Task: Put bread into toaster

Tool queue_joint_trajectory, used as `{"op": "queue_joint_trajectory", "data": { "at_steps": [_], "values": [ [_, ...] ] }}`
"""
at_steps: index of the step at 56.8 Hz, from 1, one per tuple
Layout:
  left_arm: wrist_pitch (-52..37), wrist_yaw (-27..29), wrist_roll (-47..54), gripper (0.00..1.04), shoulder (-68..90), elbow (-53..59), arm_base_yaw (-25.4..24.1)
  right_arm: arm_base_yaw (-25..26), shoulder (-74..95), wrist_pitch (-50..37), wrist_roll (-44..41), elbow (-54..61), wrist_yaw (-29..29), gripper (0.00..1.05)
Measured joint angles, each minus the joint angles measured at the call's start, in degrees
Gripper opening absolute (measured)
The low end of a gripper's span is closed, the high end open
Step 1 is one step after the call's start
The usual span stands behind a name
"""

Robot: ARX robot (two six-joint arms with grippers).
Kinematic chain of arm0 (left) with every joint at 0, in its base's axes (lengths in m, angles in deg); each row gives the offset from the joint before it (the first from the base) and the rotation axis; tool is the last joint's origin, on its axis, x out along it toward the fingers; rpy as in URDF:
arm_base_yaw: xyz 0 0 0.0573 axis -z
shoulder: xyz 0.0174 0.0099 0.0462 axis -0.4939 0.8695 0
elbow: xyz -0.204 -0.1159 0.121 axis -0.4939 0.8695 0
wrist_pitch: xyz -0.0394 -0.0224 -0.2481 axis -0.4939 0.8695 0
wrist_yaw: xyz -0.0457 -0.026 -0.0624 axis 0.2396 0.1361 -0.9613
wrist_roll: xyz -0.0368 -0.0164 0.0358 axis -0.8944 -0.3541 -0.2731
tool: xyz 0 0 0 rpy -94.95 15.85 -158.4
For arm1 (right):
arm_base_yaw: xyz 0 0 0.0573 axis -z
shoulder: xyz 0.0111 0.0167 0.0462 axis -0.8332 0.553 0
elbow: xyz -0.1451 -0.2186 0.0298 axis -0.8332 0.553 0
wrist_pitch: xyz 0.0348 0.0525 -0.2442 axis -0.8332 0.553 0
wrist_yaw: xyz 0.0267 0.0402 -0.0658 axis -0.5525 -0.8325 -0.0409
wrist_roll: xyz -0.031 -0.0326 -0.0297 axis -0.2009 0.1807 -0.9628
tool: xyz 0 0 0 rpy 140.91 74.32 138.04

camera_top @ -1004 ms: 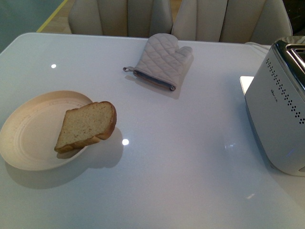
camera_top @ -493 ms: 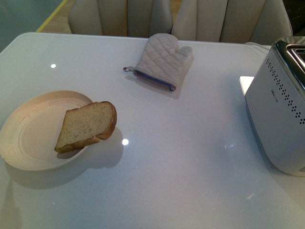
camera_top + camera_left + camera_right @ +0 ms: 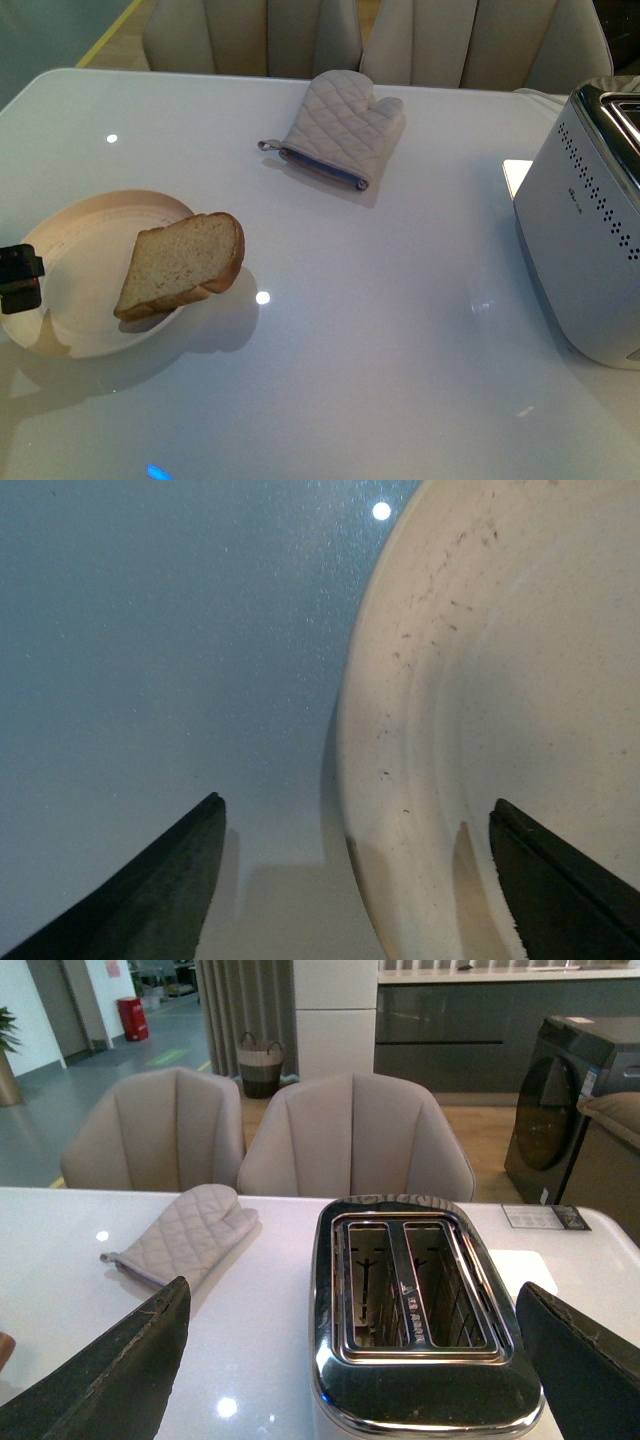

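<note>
The left gripper (image 3: 20, 278) has come in over the plate (image 3: 80, 225) rim, wide open and empty, probably for the plate.

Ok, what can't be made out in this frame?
Front view: toaster cut off by right edge, slots barely visible.
Front view: left gripper just a black bit at left edge; right gripper outside it.
Left wrist view: bread out of frame; only plate rim and table show.
Front view: bread's underside hidden by the slice.
</note>
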Motion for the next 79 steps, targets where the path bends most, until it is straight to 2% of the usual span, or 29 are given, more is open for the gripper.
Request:
{"op": "queue_joint_trajectory", "data": {
  "at_steps": [12,20,26,29,37,55,66,79],
  "values": [
    [-0.26,1.84,-1.68,0.46,2.97,-0.42,1.92,0.00,0.00,0.00,0.00,0.00,0.00,0.96],
    [-0.76,2.73,-3.37,0.16,2.86,-0.48,4.35,0.00,0.00,0.00,0.00,0.00,0.00,0.96],
    [0.22,1.90,-6.73,0.04,1.79,-0.44,6.71,0.00,0.00,0.00,0.00,0.00,0.00,0.96],
    [1.05,1.64,-7.98,0.04,1.53,-0.42,7.87,0.00,0.00,0.00,0.00,0.00,0.00,0.96],
    [6.51,1.40,-16.46,0.04,0.28,-0.28,14.62,0.00,0.00,0.00,0.00,0.00,0.00,0.96],
    [9.27,2.54,-26.10,0.04,-0.11,-0.48,25.20,0.00,0.00,0.00,0.00,0.00,0.00,0.96],
    [10.84,3.04,-30.29,0.04,-0.11,-1.33,29.31,0.00,0.00,0.00,0.00,0.00,0.00,0.96],
    [11.87,3.34,-33.46,0.04,-0.11,-1.81,31.76,0.00,0.00,0.00,0.00,0.00,0.00,0.96]
  ]
}}
